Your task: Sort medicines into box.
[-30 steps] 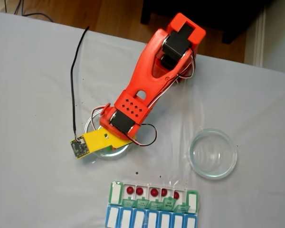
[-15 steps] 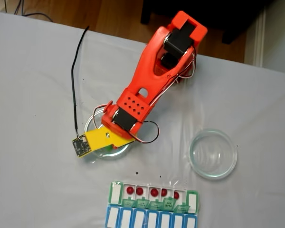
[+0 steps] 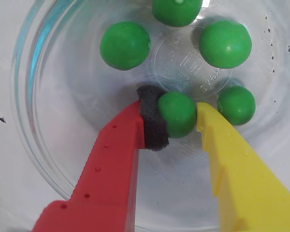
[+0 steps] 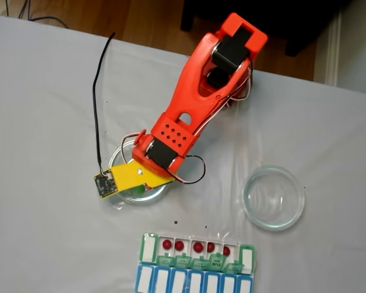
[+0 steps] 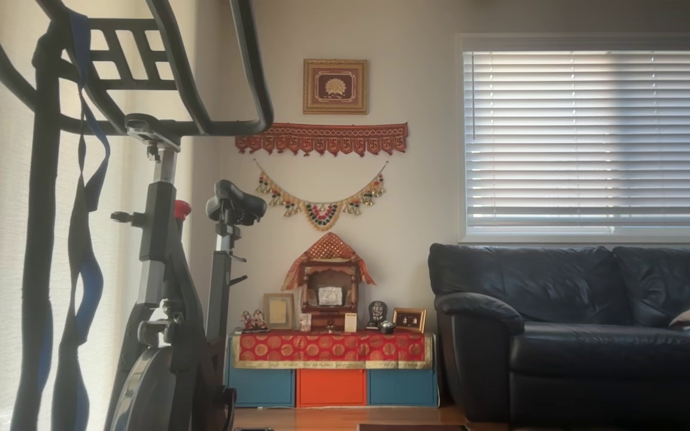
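In the wrist view my gripper (image 3: 175, 107) is shut on a green pill (image 3: 177, 116): the red finger's black foam pad (image 3: 152, 118) presses its left side and the yellow finger (image 3: 232, 164) its right. Several more green pills lie loose around it in a clear glass dish (image 3: 36, 121), among them one at upper left (image 3: 124, 45) and one at right (image 3: 236, 105). In the fixed view the orange arm (image 4: 192, 104) reaches down over that dish (image 4: 123, 152), hiding the fingertips. The box (image 4: 195, 264) sits near the bottom edge with several red pills (image 4: 166, 244) in its white compartments.
An empty glass dish (image 4: 273, 197) stands to the right of the arm in the fixed view. A black cable (image 4: 96, 104) runs from the wrist toward the table's far edge. The other view holds a living room with an exercise bike (image 5: 159, 269) and a sofa (image 5: 578, 329).
In the fixed view the wrist with its yellow plate and small circuit board has shifted slightly up and to the right over the left dish. The box and the empty dish have not moved.
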Motion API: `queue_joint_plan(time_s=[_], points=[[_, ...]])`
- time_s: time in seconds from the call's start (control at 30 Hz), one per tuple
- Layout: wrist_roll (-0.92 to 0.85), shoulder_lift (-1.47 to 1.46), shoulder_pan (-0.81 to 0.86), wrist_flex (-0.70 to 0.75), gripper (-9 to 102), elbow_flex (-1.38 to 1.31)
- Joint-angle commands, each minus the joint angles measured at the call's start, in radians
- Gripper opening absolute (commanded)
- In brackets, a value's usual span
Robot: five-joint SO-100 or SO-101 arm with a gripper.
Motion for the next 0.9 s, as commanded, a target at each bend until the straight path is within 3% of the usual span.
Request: queue_joint_plan(time_s=[0.0, 0.23, 0.53, 0.87], points=[[0.018, 0.005, -0.031, 0.037, 1, -0.114], [0.058, 0.081, -0.072, 0.127, 1, -0.189], [0.187, 0.316, -0.129, 0.115, 1, -0.19], [0.462, 0.285, -0.296, 0.252, 1, -0.413]])
